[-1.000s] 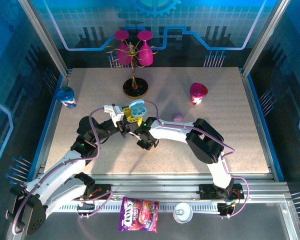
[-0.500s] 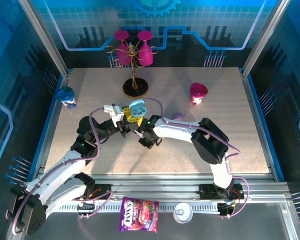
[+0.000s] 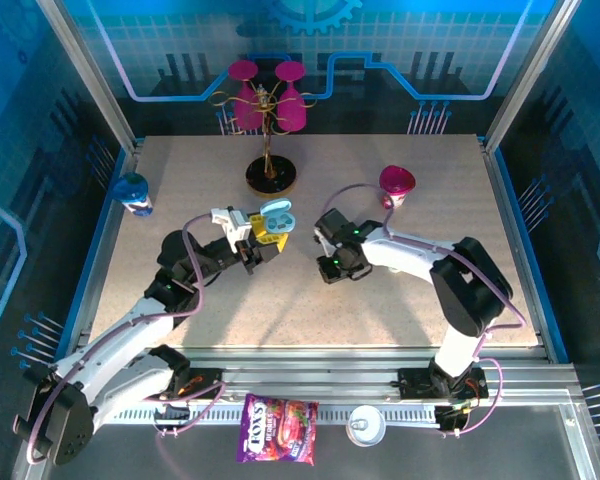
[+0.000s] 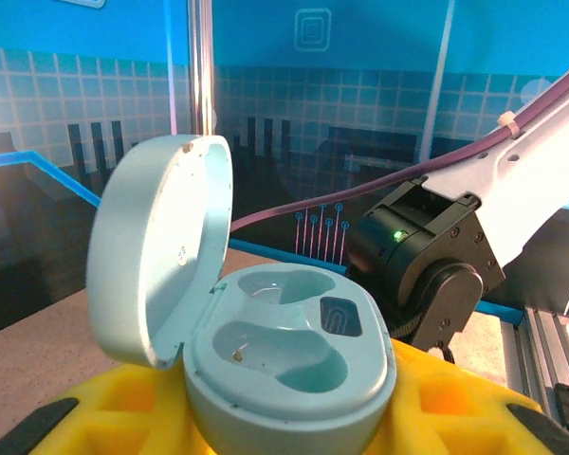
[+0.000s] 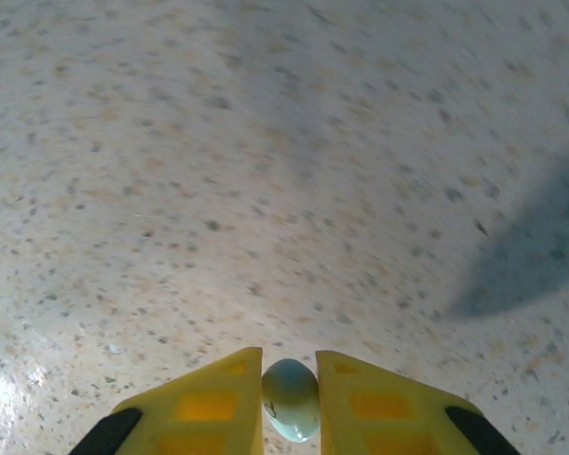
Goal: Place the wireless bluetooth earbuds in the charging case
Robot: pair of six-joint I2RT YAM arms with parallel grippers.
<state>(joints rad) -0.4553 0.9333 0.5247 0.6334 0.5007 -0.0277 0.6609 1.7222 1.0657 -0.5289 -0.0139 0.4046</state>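
Pale blue charging case (image 4: 289, 365), its lid (image 4: 156, 246) swung upright and its two moulded wells exposed, clamped between the yellow fingers of the left gripper (image 3: 267, 233) above the speckled table (image 5: 266, 142); right gripper (image 5: 289, 370) pinched together on one light-blue earbud (image 5: 291, 403), held clear of the tabletop; in the overhead view, the right gripper lies near the case, to its right.
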